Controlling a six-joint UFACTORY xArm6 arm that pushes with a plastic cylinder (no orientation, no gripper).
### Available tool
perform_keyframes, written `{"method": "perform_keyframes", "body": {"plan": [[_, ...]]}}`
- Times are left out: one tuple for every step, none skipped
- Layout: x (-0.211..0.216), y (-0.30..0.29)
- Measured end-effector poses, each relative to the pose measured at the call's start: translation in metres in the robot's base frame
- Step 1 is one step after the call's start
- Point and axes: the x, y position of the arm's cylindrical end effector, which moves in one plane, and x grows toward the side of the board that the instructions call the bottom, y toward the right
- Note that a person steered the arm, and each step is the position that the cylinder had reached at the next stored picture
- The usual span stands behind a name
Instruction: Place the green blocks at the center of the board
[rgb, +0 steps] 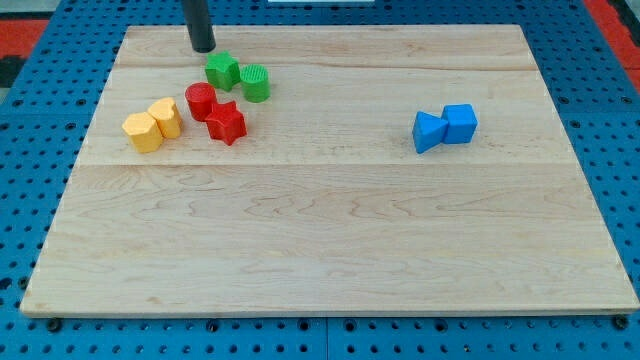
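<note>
The 2 green blocks sit in the upper left part of the worktop (330, 250), well apart from its center. The green star-like block (222, 71) is on the view's left of the pair, and the green cylinder-like block (255, 82), with a ribbed top, is just beside it on the view's right; the 2 look to be touching or nearly so.

My tip (203, 48) stands just above and to the view's left of the green star-like block, very near it, though I cannot tell if it touches. The dark rod rises from there out of the view's top. There are no jaws on this arm, only the rod, so nothing is grasped.

Just below the green pair lie 2 red blocks: a red cylinder (200, 101) and, touching it on the lower right, a red star block (227, 123). The red cylinder is near the lower edge of the green star-like block.

Further to the view's left are 2 yellow blocks pressed together, the yellow block on the left (142, 132) and the yellow block on the right (165, 117); their exact shapes are hard to make out.

Well apart, on the view's right, 2 blue blocks touch: a blue triangle-like block (428, 131) and a blue cube (461, 123).

The wooden worktop rests on a blue pegboard (30, 150).
</note>
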Motion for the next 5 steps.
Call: {"method": "perform_keyframes", "body": {"plan": [[0.038, 0.055], [0.057, 0.1], [0.09, 0.149], [0.104, 0.124], [0.109, 0.093]]}}
